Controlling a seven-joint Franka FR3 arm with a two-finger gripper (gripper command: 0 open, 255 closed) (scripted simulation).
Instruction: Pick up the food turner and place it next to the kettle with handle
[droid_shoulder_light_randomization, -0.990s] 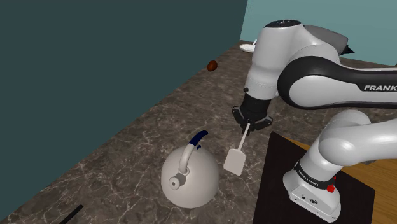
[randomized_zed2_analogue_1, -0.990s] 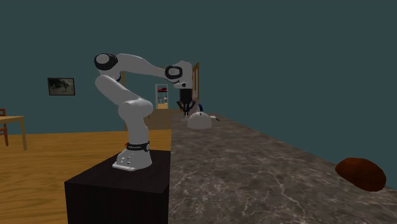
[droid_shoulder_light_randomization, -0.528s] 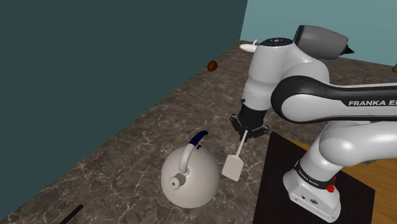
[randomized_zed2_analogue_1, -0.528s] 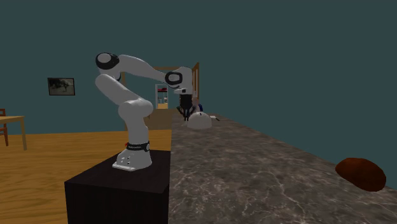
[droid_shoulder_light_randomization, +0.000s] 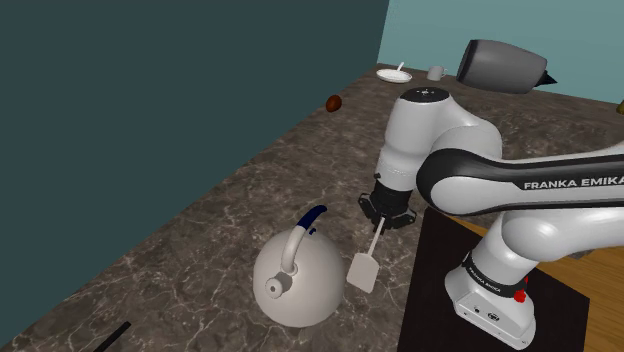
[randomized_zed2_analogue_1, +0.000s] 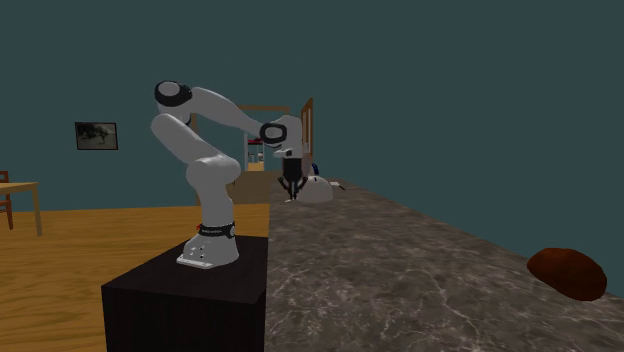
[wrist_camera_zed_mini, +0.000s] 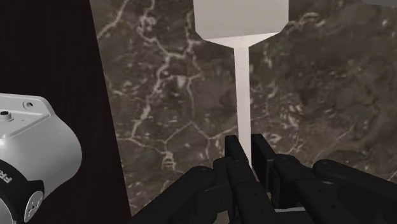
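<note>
My black gripper (droid_shoulder_light_randomization: 383, 221) is shut on the thin handle of a white food turner (droid_shoulder_light_randomization: 364, 268), which hangs blade-down over the dark marble counter (droid_shoulder_light_randomization: 230, 215). In the wrist view the fingers (wrist_camera_zed_mini: 236, 153) clasp the handle and the flat blade (wrist_camera_zed_mini: 240, 19) points away from the gripper (wrist_camera_zed_mini: 249, 159). A white domed kettle (droid_shoulder_light_randomization: 297, 277) with a white and dark blue handle stands just to the shoulder view's left of the blade. In the second exterior view the gripper (randomized_zed2_analogue_1: 290, 187) hangs close beside the kettle (randomized_zed2_analogue_1: 314, 192).
The black stand (droid_shoulder_light_randomization: 480, 300) with the arm's base lies at the shoulder view's lower right. A brown rounded object (droid_shoulder_light_randomization: 334, 102) sits far back on the counter, with a white dish (droid_shoulder_light_randomization: 393, 75), a small cup (droid_shoulder_light_randomization: 436, 72) and a grey cylinder (droid_shoulder_light_randomization: 503, 66) beyond.
The arm has lowered and drawn the turner toward the shoulder view's lower left, closer to the counter and the kettle. The grip is unchanged.
</note>
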